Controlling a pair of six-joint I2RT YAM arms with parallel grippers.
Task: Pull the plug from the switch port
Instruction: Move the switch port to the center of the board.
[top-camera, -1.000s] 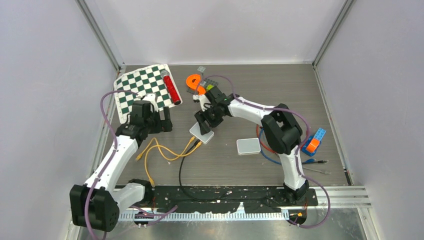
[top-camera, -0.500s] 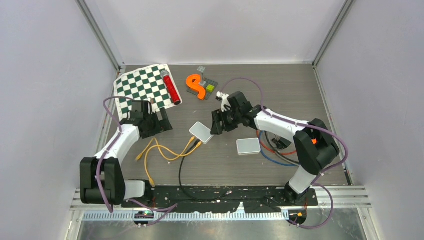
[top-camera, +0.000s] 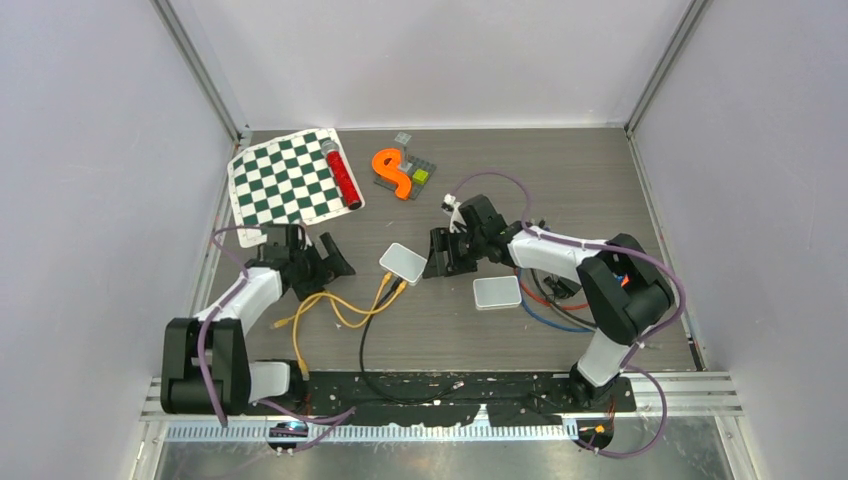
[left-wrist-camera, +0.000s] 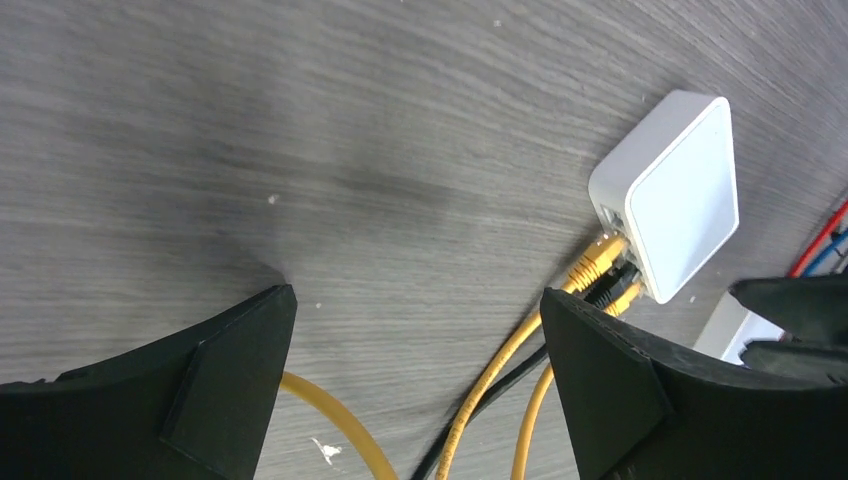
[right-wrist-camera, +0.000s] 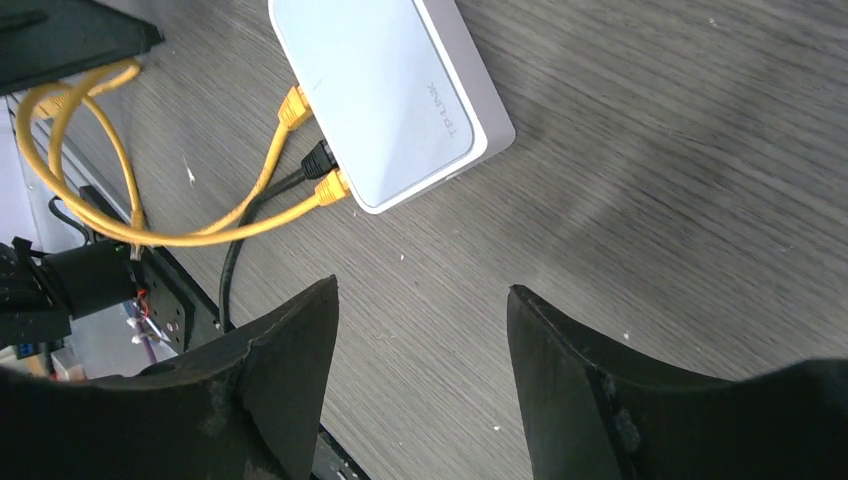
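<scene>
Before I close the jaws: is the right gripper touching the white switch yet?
Apart. The right wrist view shows the right gripper open, with bare table between its fingertips and the near edge of the switch.

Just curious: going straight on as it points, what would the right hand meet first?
Probably the white switch; only bare table lies between it and the right hand, though depth is unclear.

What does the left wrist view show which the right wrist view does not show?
Only left wrist: red and blue cables at the right edge. Only right wrist: the lettering on top of the switch. Both: the switch with two yellow plugs and a black plug seated, beyond the open left pincer or right pincer.
</scene>
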